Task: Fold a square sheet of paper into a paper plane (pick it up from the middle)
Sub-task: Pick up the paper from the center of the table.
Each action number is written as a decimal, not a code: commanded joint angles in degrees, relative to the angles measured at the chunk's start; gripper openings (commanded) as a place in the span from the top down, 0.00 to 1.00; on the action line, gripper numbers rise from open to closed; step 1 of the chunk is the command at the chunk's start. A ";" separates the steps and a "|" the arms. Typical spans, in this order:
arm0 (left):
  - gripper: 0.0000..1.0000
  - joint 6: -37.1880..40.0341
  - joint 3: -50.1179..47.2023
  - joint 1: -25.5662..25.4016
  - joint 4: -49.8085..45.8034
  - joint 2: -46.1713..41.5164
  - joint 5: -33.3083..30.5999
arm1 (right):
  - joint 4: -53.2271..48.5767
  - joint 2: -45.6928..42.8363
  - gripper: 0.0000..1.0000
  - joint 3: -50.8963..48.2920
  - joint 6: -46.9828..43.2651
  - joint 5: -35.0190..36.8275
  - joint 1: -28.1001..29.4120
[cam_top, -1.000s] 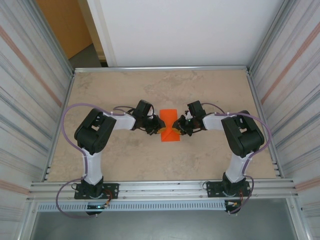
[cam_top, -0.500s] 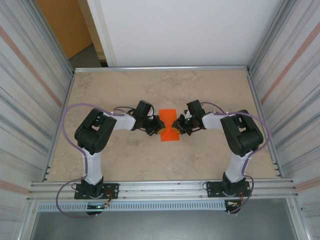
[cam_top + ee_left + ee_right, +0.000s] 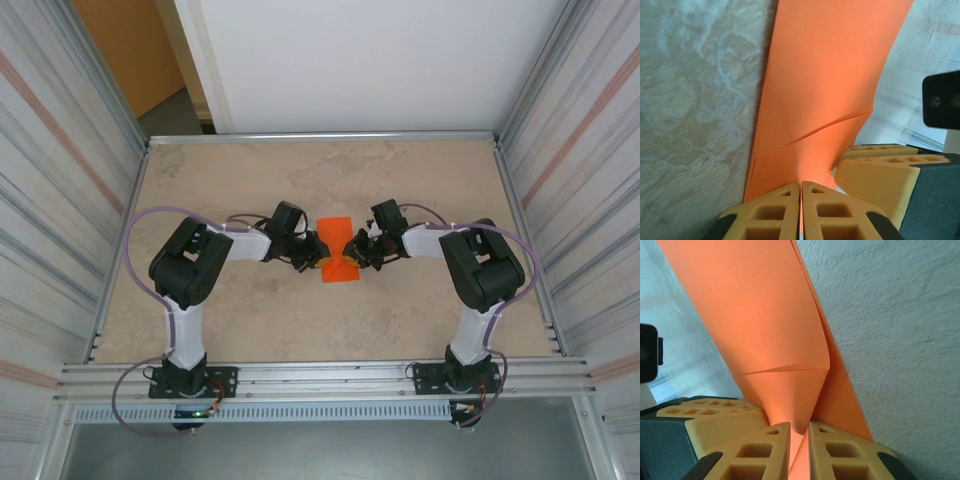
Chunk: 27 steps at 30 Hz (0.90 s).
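Note:
The square sheet of paper (image 3: 337, 229) is bright orange and folded into a narrow layered strip in the middle of the table (image 3: 250, 180). It is pinched in at its waist between the two grippers. My left gripper (image 3: 319, 257) is shut on the strip's left edge. In the left wrist view its pads (image 3: 775, 210) meet on the paper (image 3: 825, 90), which rises and curves away with a diagonal crease. My right gripper (image 3: 353, 250) is shut on the opposite edge. In the right wrist view the paper (image 3: 765, 315) runs down into a slim gap between the fingers (image 3: 840, 450).
The two sets of fingertips almost touch: the right gripper's fingers (image 3: 875, 175) show in the left wrist view, and the left gripper's fingers (image 3: 720, 420) show in the right wrist view. Metal rails (image 3: 320, 375) and ribbed walls (image 3: 60, 200) bound the table.
Both grippers have closed further on the paper. The right gripper has crept slightly left, and the strip is now squeezed narrower at its waist.

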 commanded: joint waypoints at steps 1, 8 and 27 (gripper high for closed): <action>0.91 1.17 0.68 0.31 -1.22 -1.55 0.64 | 1.05 0.41 0.85 0.95 -1.53 -1.05 0.57; 0.96 -0.52 -0.38 0.22 1.00 0.15 1.08 | 2.25 1.17 0.86 1.38 -1.76 -2.45 1.96; 0.81 5.41 -3.47 7.99 -3.41 -13.38 -0.22 | 4.97 -7.18 0.99 1.28 -6.21 -3.46 -0.83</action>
